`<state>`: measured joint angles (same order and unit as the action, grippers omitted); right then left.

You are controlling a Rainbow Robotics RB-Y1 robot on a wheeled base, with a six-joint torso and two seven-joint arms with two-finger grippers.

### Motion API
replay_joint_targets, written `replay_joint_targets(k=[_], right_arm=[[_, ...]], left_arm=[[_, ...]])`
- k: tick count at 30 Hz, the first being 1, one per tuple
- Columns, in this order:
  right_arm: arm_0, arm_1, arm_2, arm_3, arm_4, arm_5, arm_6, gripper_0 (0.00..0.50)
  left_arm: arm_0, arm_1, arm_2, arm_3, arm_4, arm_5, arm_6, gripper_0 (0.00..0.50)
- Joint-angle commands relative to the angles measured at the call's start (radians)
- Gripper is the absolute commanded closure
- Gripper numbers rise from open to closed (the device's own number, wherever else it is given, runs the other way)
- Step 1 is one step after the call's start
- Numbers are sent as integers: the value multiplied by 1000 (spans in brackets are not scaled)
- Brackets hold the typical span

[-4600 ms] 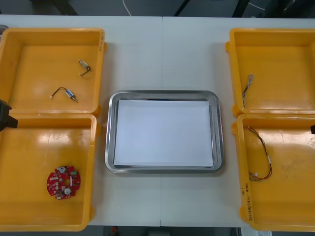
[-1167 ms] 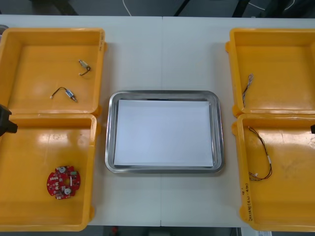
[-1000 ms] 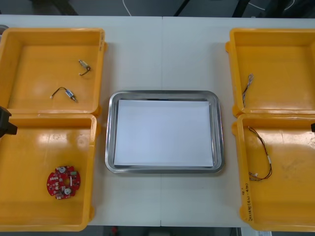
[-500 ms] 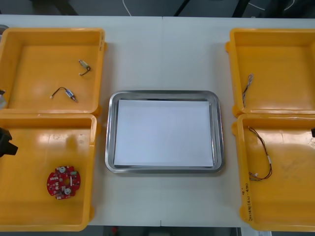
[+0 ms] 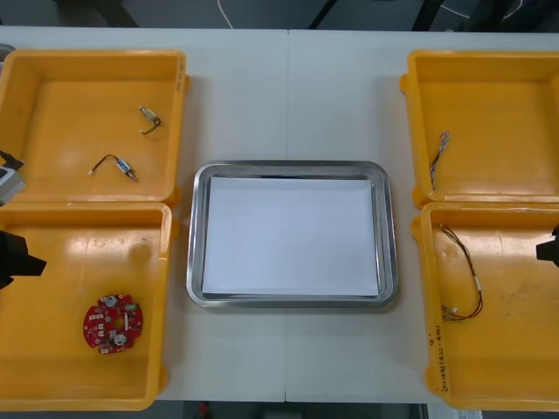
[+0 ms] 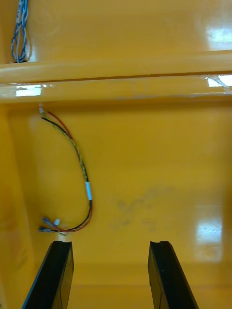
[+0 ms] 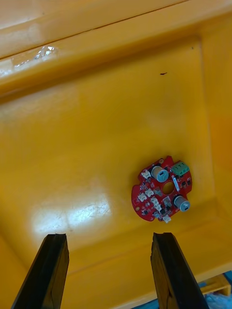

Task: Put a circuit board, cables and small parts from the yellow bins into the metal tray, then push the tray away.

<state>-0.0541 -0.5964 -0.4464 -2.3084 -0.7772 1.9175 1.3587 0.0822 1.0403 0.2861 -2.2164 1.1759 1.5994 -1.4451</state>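
Over near yellow bins [image 5: 166, 262], left claw [image 7: 108, 240], right claw [image 6: 110, 246], both spread.

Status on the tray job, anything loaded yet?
Done: nothing is in the metal tray yet. In hand: the left gripper, open, hovers over the near-left yellow bin short of the circuit board. The right gripper, open, hovers by the red and yellow cable in the near-right yellow bin. Left: every pick, including the blue and white cable and small metal parts, then the push.
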Motion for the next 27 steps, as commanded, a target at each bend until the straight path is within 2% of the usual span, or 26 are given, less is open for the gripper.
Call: replay_joint_targets(k=[1,7,14,20,27], right_arm=[[46,37,40,-86,16,2,-78,52],[83,63,91,-118,50,2,-93,55],[129,69,153,-118,92,2,-93,55],[137,76,175,-101,118,2,-84,55],[135,76,213,-62,151,2,-82,55]], left_arm=[[91,93,2,-71,16,-84,-244,0],[151,161,-8,-109,16,-190,-348,0],[189,239,-88,-112,-5,-357,-449,0],[189,262,-174,-112,-58,-455,-509,0],[189,287,-246,-112,-84,-549,-551,0]])
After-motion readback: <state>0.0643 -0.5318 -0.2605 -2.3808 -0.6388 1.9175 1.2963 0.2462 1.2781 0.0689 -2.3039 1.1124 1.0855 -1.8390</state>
